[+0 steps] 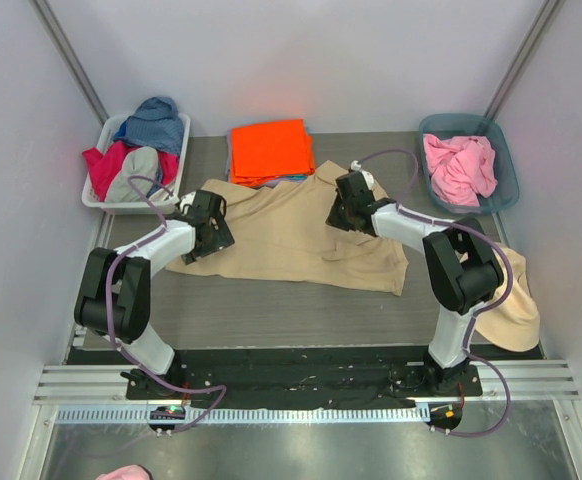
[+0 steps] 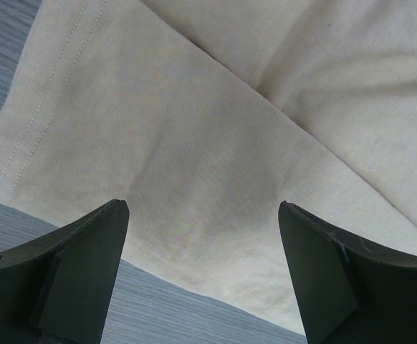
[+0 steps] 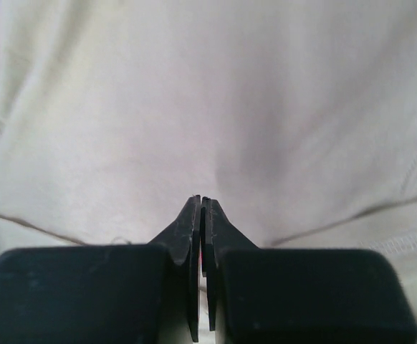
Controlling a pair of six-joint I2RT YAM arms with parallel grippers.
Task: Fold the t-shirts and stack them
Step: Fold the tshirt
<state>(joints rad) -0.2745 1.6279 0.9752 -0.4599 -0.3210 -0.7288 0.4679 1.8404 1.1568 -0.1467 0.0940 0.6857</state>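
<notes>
One tan t-shirt (image 1: 291, 235) (spread, rumpled)

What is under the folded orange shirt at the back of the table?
Under the orange shirt, slivers of folded cloth show: a lavender edge on its left, a blue edge nearest the arms. The rest is covered.

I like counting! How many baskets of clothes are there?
2: a white basket at the back left, a blue-green basket at the back right. None looks hidden.
</notes>
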